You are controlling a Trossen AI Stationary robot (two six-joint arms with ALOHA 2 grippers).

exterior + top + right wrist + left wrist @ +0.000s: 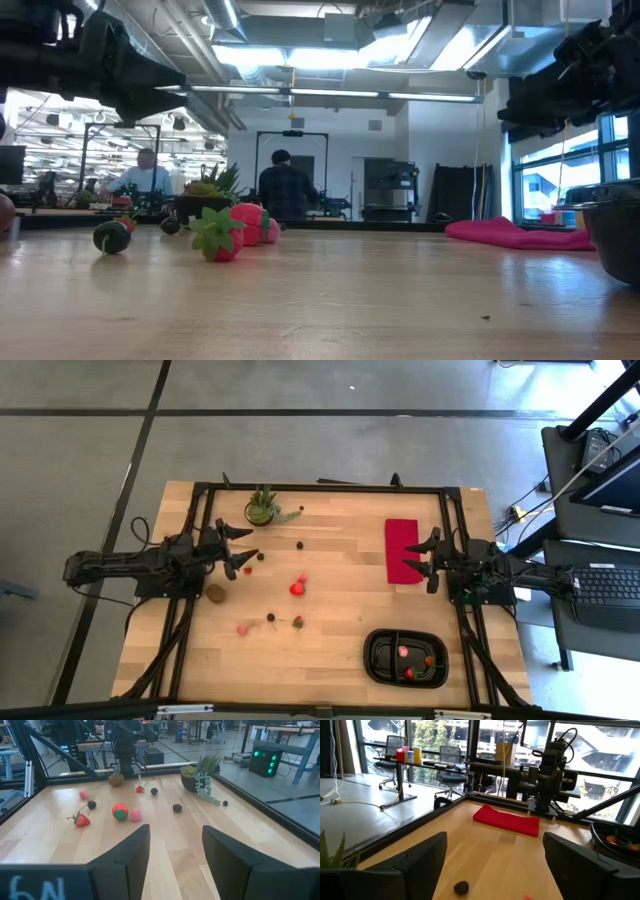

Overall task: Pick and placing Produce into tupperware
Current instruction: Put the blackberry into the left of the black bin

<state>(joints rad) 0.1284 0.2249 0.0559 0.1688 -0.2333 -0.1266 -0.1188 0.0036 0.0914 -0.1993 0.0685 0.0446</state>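
The produce lies scattered on the wooden table's left half: a red strawberry (297, 588), a brown kiwi-like oval (215, 593), a pink piece (242, 629) and dark berries (300, 545). The black two-compartment tupperware (405, 657) stands near the front right with a few red pieces inside. My left gripper (248, 544) hovers open at the table's left, level, just left of a dark berry (461, 887). My right gripper (408, 557) hovers open at the right, above the red cloth's edge, and nothing sits between its fingers (175, 829).
A potted green plant (262, 510) stands at the far edge, left of centre. A flat red cloth (402, 550) lies at the far right. A black frame runs around the table. Bare wood lies between the fruit and the tupperware. People stand in the room beyond.
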